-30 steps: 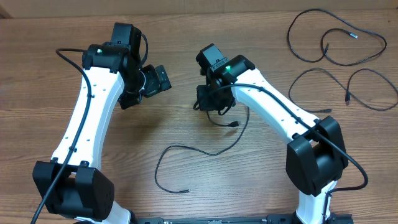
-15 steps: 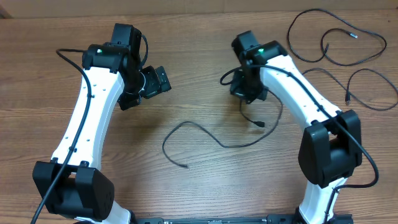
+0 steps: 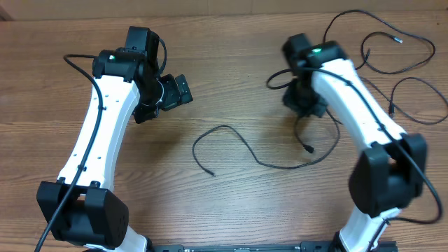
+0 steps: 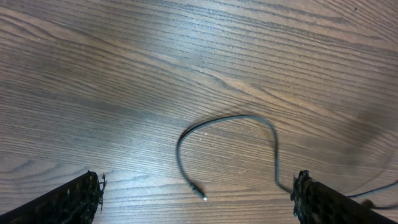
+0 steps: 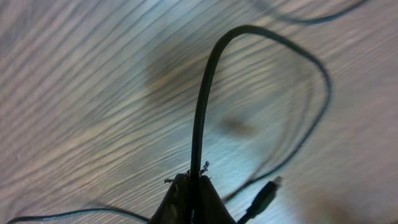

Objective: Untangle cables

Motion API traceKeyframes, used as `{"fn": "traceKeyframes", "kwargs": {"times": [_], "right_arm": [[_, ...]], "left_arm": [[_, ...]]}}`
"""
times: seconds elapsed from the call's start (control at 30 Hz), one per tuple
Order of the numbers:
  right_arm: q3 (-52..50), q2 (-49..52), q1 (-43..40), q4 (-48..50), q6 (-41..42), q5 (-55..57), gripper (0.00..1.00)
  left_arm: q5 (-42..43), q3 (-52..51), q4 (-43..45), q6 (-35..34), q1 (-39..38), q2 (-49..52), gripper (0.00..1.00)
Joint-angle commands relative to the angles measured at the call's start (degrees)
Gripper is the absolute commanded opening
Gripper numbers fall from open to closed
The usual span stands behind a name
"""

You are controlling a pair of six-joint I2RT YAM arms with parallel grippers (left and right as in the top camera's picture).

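Note:
My right gripper (image 3: 305,100) is shut on a thin black cable (image 3: 246,148), held above the table at right of centre. In the right wrist view the cable (image 5: 205,106) rises straight out of the closed right gripper (image 5: 193,190), and one plug (image 5: 264,196) dangles beside it. The cable's tail lies in a curve on the wood and ends at a free tip (image 3: 212,173). Two more cables (image 3: 378,66) (image 3: 413,105) lie looped at the far right. My left gripper (image 3: 175,91) hangs open and empty at left centre. The left wrist view shows the tail (image 4: 273,143) on the table between the wide-apart jaws of the left gripper (image 4: 198,190).
The wooden table (image 3: 231,63) carries only the cables and the two arms. The white left arm (image 3: 98,133) spans the left side. The right arm (image 3: 357,105) crosses the right side, close to the two looped cables.
The right arm has swung to the right with the cable in its grip, dragging the tail rightward over the table. The left arm has not moved.

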Motion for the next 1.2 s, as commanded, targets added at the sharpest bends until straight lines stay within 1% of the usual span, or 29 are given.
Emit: {"fn": "traceKeyframes", "kwargs": {"times": [0.0, 0.1, 0.2, 0.3, 0.47, 0.57, 0.83, 1.17], "right_arm": [[-0.2, -5.2, -4.9, -1.6, 1.2, 3.7, 0.04], [-0.2, -6.5, -8.7, -3.1, 0.8, 4.1, 0.04], [-0.2, -7.3, -12.5, -3.3, -2.3, 4.0, 0.04], [-0.2, -7.4, -16.6, -4.1, -3.3, 3.7, 0.04], [-0.2, -7.4, -21.0, -4.5, -5.7, 2.3, 0.04], [-0.2, -7.4, -21.5, -4.5, -8.1, 1.3, 0.04], [-0.2, -7.7, -21.5, -7.0, -8.2, 1.2, 0.04], [-0.2, -15.7, -22.4, -9.1, -9.0, 1.5, 0.04]], "left_arm": [[0.3, 0.0, 0.0, 0.9, 0.0, 0.4, 1.00], [0.3, 0.0, 0.1, 0.9, 0.0, 0.4, 1.00], [0.3, 0.0, 0.1, 0.8, 0.0, 0.4, 1.00], [0.2, 0.0, 0.1, 0.9, 0.0, 0.4, 1.00], [0.3, 0.0, 0.4, 0.8, 0.0, 0.4, 1.00], [0.3, 0.0, 0.5, 0.8, 0.0, 0.4, 1.00], [0.2, 0.0, 0.3, 0.9, 0.0, 0.4, 1.00], [-0.5, 0.0, 0.3, 0.9, 0.0, 0.4, 1.00]]}}
